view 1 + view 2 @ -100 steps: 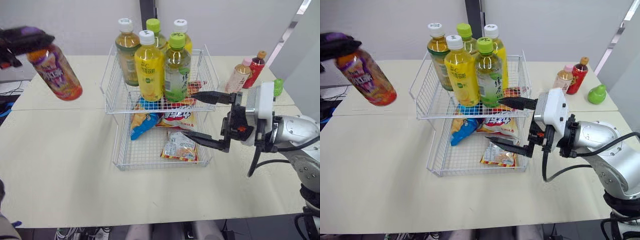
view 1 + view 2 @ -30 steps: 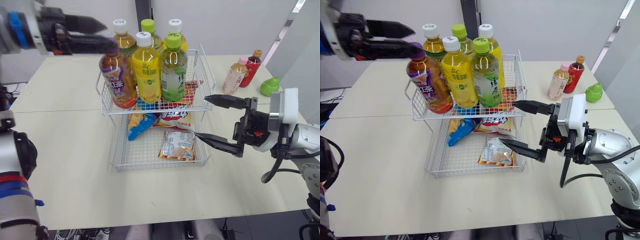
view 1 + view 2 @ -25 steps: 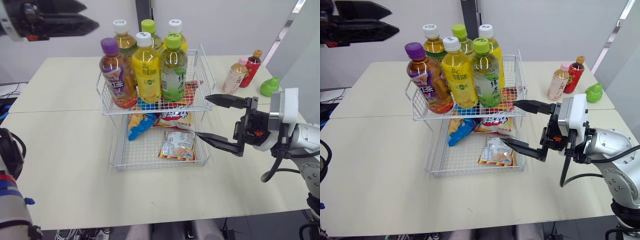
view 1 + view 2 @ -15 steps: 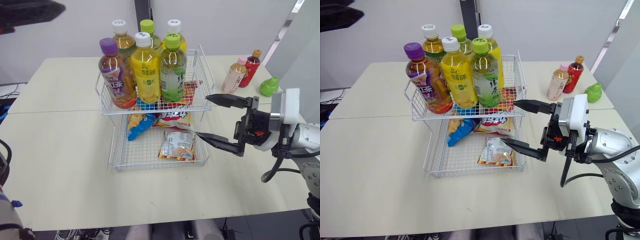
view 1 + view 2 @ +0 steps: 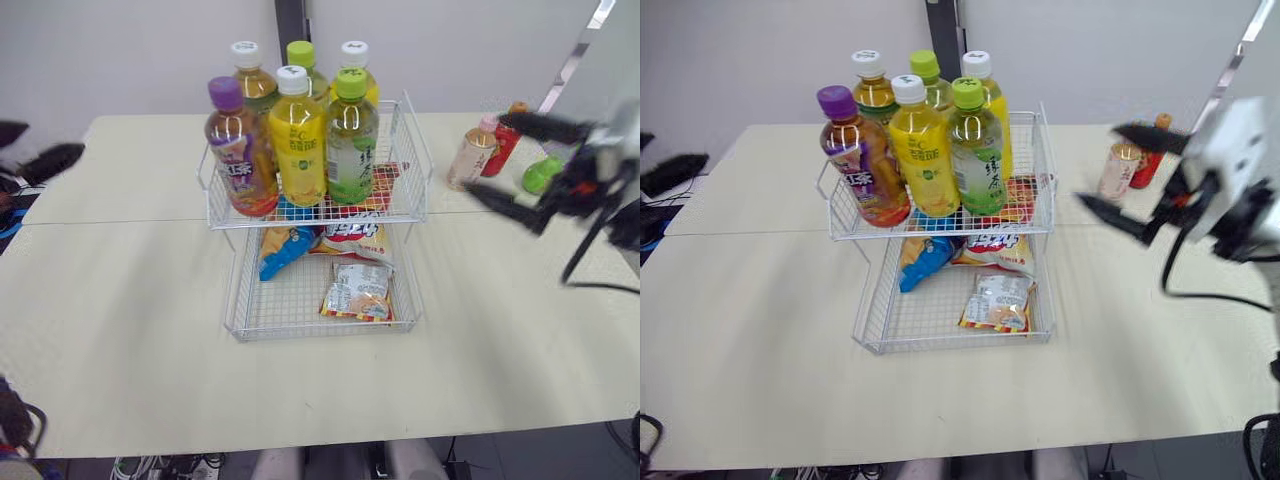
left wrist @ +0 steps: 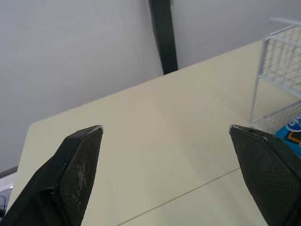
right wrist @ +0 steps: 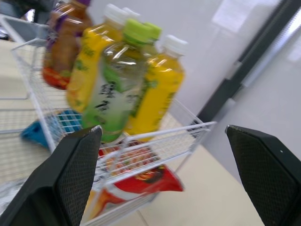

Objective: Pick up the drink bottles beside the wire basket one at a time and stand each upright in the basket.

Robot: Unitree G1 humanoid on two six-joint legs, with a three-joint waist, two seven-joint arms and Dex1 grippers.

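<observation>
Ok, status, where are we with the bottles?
Left gripper open, empty. Right gripper open, by pink-capped bottle and red bottle on table. Six bottles upright in basket. Green object beside them, not blocking.

Cream table (image 5: 130, 330) spread wide, a thin seam (image 5: 110, 222) running across it. Mid-table, three snack packs lie together: a blue bag (image 5: 283, 246) tilted on the left, a red-and-white bag (image 5: 350, 235) just beside it on the right, and a silvery packet (image 5: 358, 290) flat in front of those two. Higher up, a red patterned packet (image 5: 385, 187) lies flat. Far right, a green pear-shaped thing (image 5: 540, 176), blurred. Behind, a dark post (image 5: 290, 20) against the pale wall (image 5: 130, 50).
</observation>
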